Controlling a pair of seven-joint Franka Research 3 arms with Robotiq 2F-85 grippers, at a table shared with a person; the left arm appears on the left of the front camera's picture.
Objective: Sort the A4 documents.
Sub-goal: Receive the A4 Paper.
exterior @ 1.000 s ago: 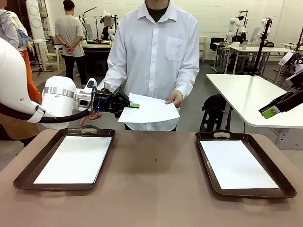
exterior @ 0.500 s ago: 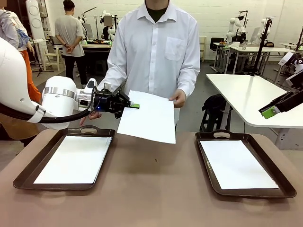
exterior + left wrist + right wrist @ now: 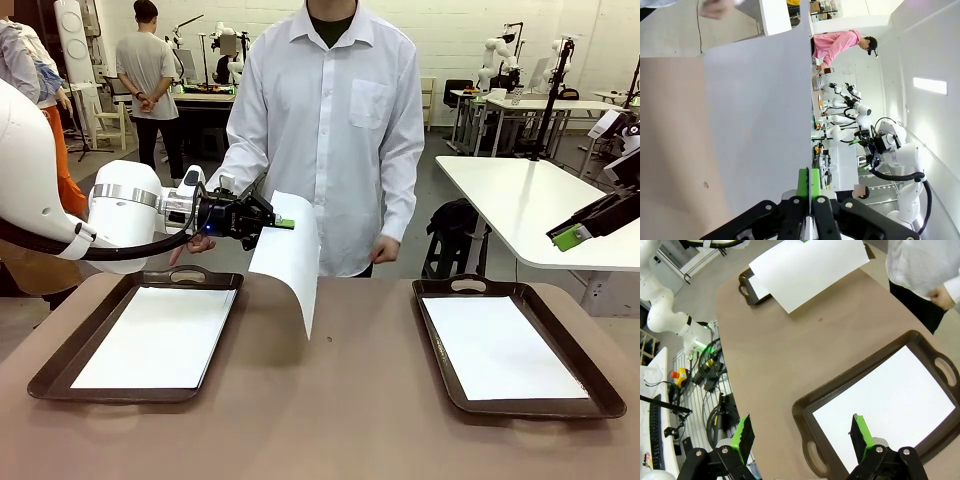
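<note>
A: The left gripper [image 3: 285,223] pinches one A4 sheet [image 3: 292,258] by its top corner, green pads pressed together on the paper; the sheet droops in a curl above the table [image 3: 330,400], between the left tray [image 3: 60,370] and the right tray [image 3: 600,385].

B: And the person's hand [image 3: 385,250]?

A: It hangs apart from the sheet, by the person's side. The right gripper [image 3: 802,432] hovers over the right tray with its fingers spread wide, empty.

B: What could go wrong?

A: A corner grip on limp paper looks weak. A quick swing might fold or tear the sheet, or its trailing edge could snag a tray rim and land crooked on the stack.
</note>
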